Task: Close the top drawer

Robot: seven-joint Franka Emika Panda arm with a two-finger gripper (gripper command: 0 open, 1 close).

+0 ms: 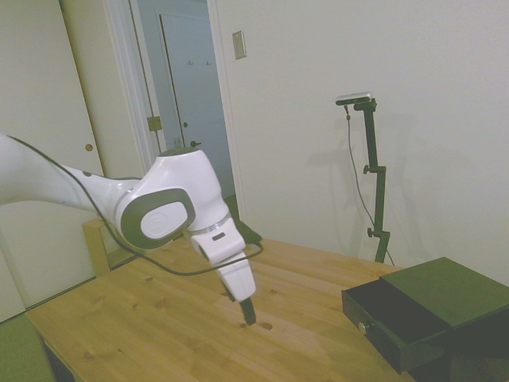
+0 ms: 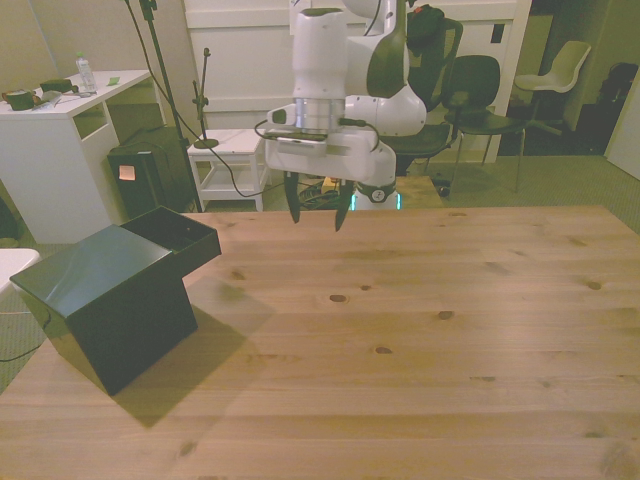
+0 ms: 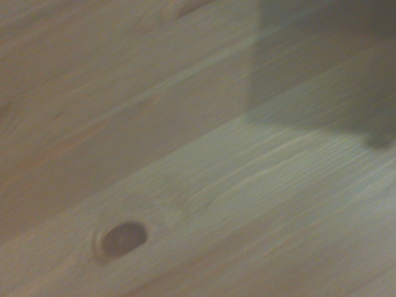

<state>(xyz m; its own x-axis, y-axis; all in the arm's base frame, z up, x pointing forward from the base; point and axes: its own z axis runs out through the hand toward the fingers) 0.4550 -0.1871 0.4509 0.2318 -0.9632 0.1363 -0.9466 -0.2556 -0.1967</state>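
Three views, taken in turn.

Side view: white arm (image 1: pixel 159 211) reaching in from the picture's left, wrist tilted, gripper (image 1: pixel 248 312) pointing down over the wooden table (image 1: pixel 143 318), tip well above the boards beside a dark knot (image 1: pixel 267 325). Fingers seen edge-on from this side, one behind the other, so spacing hard to judge here. Black cabinet (image 1: pixel 453 290) at the picture's right end of the table, well apart from the gripper. Top drawer (image 1: pixel 390 322) pulled out toward the arm, dark inside visible, small round knob (image 1: pixel 363 326) on its flat front. Lower drawers hidden below the frame's edge.

Front view: gripper (image 2: pixel 315 212) hanging near the table's far edge, left of centre, fingers (image 2: pixel 292 205) spread apart with nothing between them. Cabinet (image 2: pixel 105 300) standing at the front view's left on the table (image 2: pixel 420 350), turned at an angle. Top drawer (image 2: pixel 175 238) jutting out from the cabinet's upper part toward the table's middle, open and not pushed in. Gripper well apart from the drawer, off to its right in this view. Background clutter: white desk (image 2: pixel 60 150), chairs (image 2: pixel 560 75).

Wrist view: blurred pale wood planks only, one oval knot (image 3: pixel 124 237) in the grain, and a dark soft-edged shadow (image 3: pixel 322 68) across one corner. Drawer not seen from this camera.
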